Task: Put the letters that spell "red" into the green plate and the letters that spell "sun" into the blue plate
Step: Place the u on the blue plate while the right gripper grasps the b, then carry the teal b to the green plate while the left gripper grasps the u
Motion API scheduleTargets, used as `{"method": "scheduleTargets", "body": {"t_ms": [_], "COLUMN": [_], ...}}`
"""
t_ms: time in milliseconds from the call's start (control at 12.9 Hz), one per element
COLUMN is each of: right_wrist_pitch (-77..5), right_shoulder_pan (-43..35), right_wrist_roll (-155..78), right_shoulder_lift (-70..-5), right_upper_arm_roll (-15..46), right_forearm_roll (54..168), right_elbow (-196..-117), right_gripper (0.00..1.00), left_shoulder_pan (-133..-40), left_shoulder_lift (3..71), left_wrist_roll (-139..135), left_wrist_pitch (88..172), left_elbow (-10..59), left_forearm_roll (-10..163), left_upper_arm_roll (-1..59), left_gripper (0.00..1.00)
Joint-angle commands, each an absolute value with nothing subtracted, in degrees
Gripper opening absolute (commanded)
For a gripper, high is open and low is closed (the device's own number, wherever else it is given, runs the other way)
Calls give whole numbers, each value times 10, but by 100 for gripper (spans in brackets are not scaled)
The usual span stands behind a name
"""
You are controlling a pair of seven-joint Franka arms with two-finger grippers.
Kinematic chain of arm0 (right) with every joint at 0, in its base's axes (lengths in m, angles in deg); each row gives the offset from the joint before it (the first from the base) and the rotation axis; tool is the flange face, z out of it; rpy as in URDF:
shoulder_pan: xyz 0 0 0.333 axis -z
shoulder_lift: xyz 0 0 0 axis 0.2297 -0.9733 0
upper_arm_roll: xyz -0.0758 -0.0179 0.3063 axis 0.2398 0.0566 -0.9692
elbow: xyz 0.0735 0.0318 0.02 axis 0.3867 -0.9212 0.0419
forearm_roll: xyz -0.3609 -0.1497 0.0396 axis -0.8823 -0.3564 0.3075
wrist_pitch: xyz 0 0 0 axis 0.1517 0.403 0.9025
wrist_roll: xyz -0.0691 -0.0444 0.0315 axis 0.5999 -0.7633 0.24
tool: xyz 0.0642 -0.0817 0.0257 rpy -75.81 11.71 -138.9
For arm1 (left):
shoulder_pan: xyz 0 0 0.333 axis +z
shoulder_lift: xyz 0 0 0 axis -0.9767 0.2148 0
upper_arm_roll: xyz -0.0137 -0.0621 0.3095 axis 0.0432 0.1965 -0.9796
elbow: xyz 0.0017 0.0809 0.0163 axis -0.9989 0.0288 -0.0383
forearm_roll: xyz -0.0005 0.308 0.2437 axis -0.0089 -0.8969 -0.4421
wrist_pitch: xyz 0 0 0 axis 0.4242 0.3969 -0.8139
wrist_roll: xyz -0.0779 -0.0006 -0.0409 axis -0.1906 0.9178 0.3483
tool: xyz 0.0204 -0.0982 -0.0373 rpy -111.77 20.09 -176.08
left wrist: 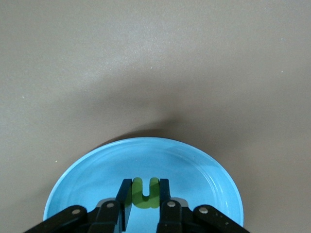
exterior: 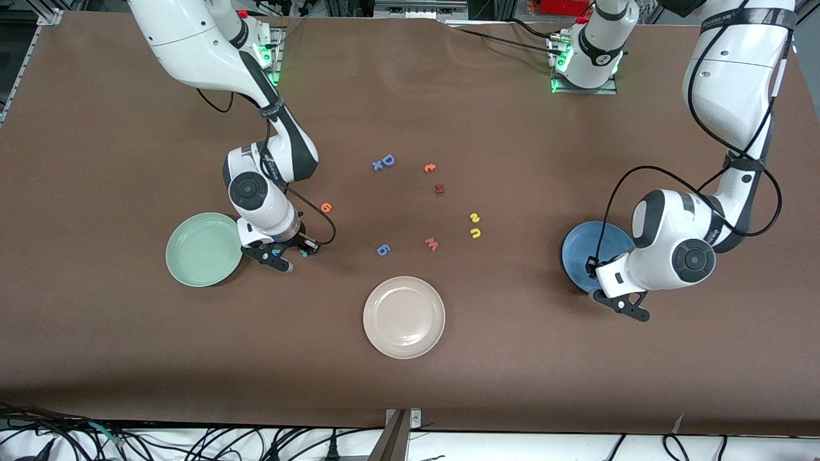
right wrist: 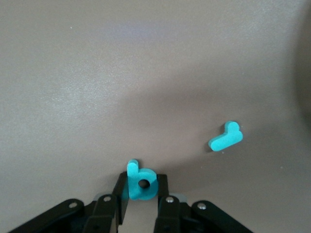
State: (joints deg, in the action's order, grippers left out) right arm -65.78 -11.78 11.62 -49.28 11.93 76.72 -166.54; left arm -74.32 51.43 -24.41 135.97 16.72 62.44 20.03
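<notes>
A brown table [exterior: 128,358] carries three plates: the green plate [exterior: 204,249] toward the right arm's end, the blue plate [exterior: 586,253] toward the left arm's end, and a cream plate [exterior: 404,317] between them, nearer the front camera.

The left gripper [left wrist: 144,206] hangs over the blue plate, clamped on the green "n" [left wrist: 146,192]. The right gripper [right wrist: 141,196] sits just beside the green plate, pinching the teal "b" [right wrist: 141,182]; the teal "r" [right wrist: 226,136] lies near it on the table.

Mid-table lie scattered letters: a blue "D" [exterior: 387,159], a blue "6" [exterior: 383,250], a pink "w" [exterior: 432,244], the orange "e" [exterior: 327,207], the yellow "s" [exterior: 475,218] and "u" [exterior: 475,233].
</notes>
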Motion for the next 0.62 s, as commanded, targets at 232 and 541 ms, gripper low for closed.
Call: {"method": "scheduleTargets", "body": {"t_ms": [232,541], "right_wrist_pitch": [-502,-457], "right_shoulder_pan": [-119,-119], "right_wrist_roll": [103,9], "right_shoulder_lift": [-492,-480], "right_upper_arm_roll": [141,179], "right_forearm_roll": [760,752], "right_elbow": [-1561,-1551], "right_gripper": [12,12], "left_shoulder_pan": [-745,-753], "left_shoulder_lift": [507,489], "left_wrist_roll": [-264,-225], "left_wrist_pitch": [1358,1351], "left_elbow": [168,174], "left_forearm_roll": [656,659], "left_upper_arm_roll": [204,224], "left_gripper": [100,100]}}
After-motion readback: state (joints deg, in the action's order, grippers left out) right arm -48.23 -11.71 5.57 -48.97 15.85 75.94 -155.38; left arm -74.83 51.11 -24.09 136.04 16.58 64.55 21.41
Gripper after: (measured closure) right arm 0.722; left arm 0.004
